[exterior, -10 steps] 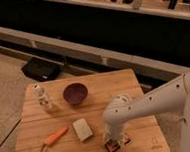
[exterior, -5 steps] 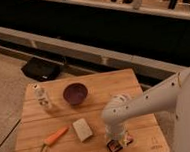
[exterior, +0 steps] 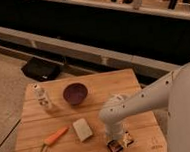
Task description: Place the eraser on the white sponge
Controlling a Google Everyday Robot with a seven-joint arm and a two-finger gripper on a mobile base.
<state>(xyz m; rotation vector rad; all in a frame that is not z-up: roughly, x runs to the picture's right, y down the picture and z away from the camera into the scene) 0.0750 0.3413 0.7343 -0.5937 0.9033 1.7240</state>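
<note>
- Right, the step in hand is the pick-up: my claw [exterior: 119,138] is down at the counter [exterior: 119,83], directly over the eraser [exterior: 115,147], at about 5 o'clock on the board
- The claw is partly open, not pressed together, but whether it is pinching the eraser I cannot tell; my own wrist hides the contact
- The eraser lies on the wood, not yet on its goal; the white sponge [exterior: 83,129] is near it at roughly 10 o'clock, apart from it, with bare wood between
- Next, as I judge it: make sure of the grip, lift straight up until I clear the sponge's top, carry toward 10 o'clock, then lower and let go with the eraser centred on the soft face
- Edges: the eraser sits close to the counter's near edge at 6 o'clock, so a nudge that way could push it off; the 3 o'clock edge is farther away
- Room: the line to the sponge looks open; the carrot [exterior: 56,136] lies at the sponge's 9 o'clock, the dark bowl [exterior: 75,93] at its 12 o'clock, the small white bottle [exterior: 40,95] at its 10 o'clock, none on my path
- An overshoot would meet the carrot first, so better to stop short than long
</note>
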